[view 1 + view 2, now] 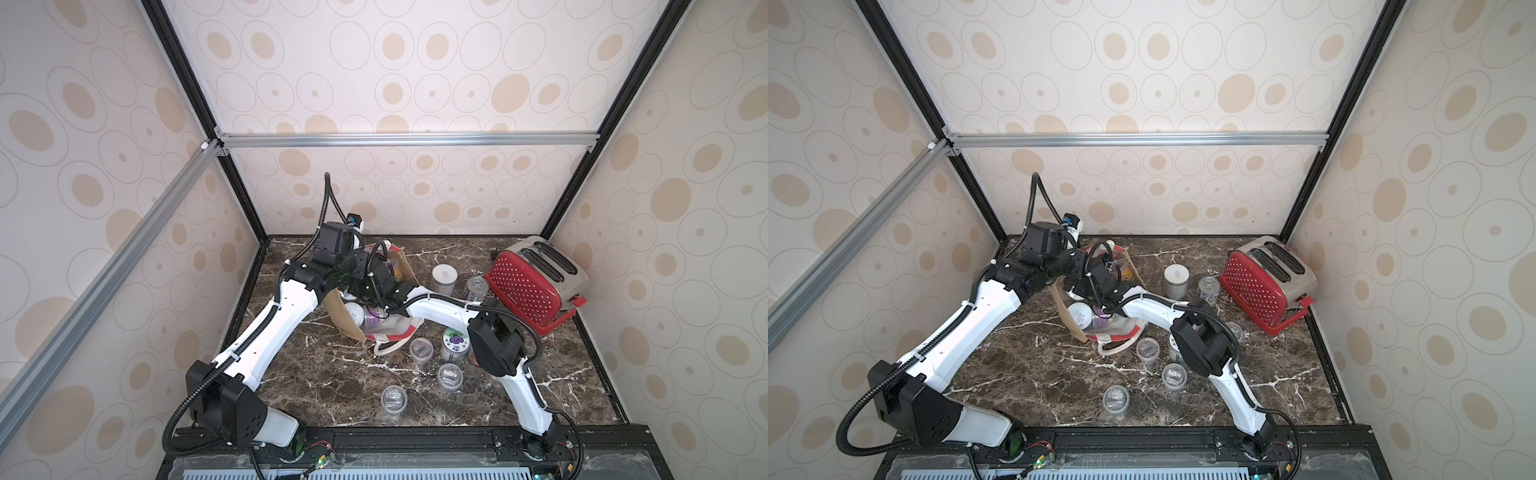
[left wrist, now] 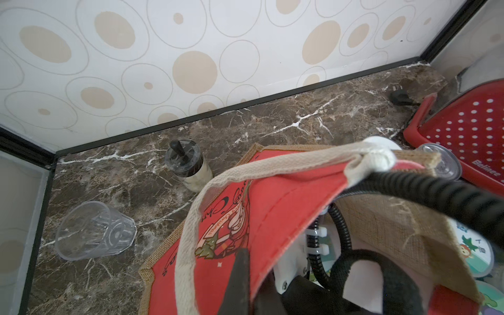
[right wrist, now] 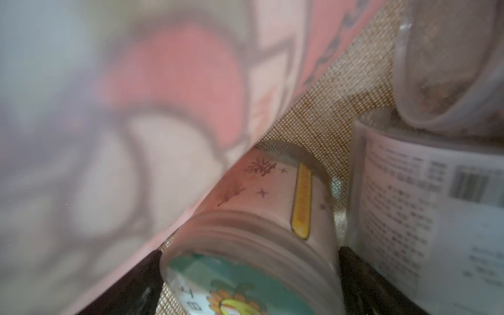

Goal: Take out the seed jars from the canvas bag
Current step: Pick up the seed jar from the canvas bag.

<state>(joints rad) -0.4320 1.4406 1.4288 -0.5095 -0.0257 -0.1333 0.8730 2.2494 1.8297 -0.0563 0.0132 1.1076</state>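
Nearest my base, three small round clear-lidded plastic cups stand apart on the dark brown marble tabletop: the nearest cup, the middle cup and the farthest cup, contents too small to make out. Just beyond, a medium clear jar with a purple cartoon sticker lid stands upright beside my right elbow. At mid-table sits the boxy tan burlap canvas bag with red side panels, mouth gaping, one white rope handle lying on the marble; a white-lidded jar shows inside it. My left pincer is pressed together on the bag's red panel, pinching the cloth. My right pincer is deep inside the bag, spread to its widest, one dark finger on each side of a pink-labelled jar with a teal cartoon lid lying on its side; whether they touch it I cannot tell. Beside it lie a jar with a white barcoded label and a clear jar of brown grains. Beyond the bag, a taller white-lidded jar of grey-brown fill and a clear-lidded jar with a blue-and-white label stand side by side, near a red white-dotted toaster. Farthest, by the back wall, an empty clear ribbed drinking glass stands upright, as does a black-topped glass shaker, white powder in its lower part.
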